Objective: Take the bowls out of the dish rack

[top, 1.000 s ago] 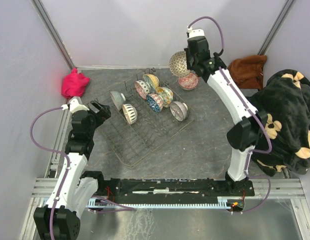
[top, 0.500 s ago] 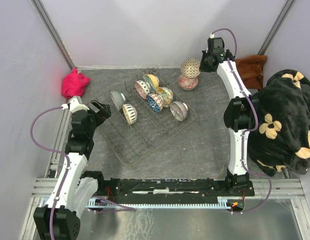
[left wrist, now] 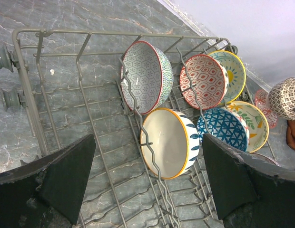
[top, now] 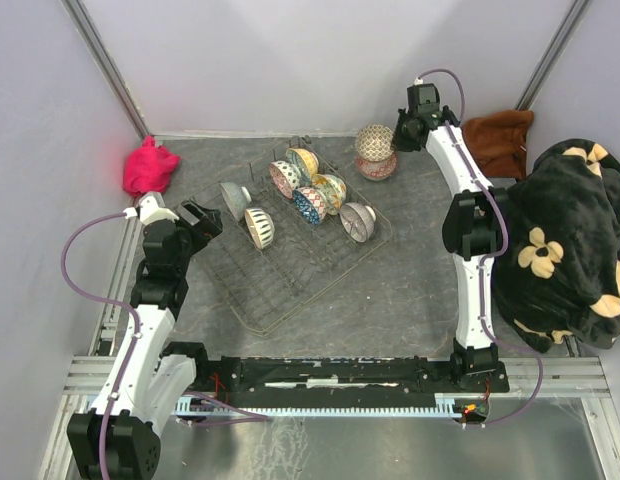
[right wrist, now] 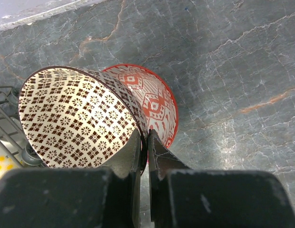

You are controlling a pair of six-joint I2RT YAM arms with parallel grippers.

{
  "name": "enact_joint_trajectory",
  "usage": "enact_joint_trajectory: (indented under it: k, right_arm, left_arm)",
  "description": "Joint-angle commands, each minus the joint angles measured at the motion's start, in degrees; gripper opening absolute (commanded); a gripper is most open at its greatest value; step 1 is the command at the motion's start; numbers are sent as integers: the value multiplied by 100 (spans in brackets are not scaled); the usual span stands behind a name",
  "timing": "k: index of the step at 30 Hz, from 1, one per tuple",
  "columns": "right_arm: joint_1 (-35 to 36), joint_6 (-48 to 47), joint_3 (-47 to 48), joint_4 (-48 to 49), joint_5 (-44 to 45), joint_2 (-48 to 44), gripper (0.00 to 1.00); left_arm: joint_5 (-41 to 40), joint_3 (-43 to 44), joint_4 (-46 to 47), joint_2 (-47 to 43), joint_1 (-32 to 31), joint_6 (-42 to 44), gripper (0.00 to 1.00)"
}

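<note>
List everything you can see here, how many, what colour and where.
dish rack: one, dark wire, middle of the table
racked bowls: seven, mixed colourful patterns, on edge in the rack
red bowl: one, red-patterned, on the table past the rack
brown-patterned bowl: one, brown and white, tilted over the red bowl
pink cloth: one, pink, far left corner
brown cloth: one, brown, far right corner
blanket: one, black with cream flowers, right edge
left gripper: black, open, beside the rack
right gripper: black, shut on the brown-patterned bowl's rim

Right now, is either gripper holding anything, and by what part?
Right gripper pinches the brown-patterned bowl by its rim, one finger inside, one outside. Left gripper is open, holding nothing.
</note>
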Motion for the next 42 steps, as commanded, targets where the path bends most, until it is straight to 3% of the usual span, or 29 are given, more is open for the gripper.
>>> enact_joint_trajectory:
  k: [1,42]
  right_arm:
    - [-3,306,241,486,-75,30,1]
    - [-79,388,-47,329,53,367,2]
  left_arm:
    - [18,84,242,-6,-2,-114,99]
    - [-74,57,296,69,-7,-141,99]
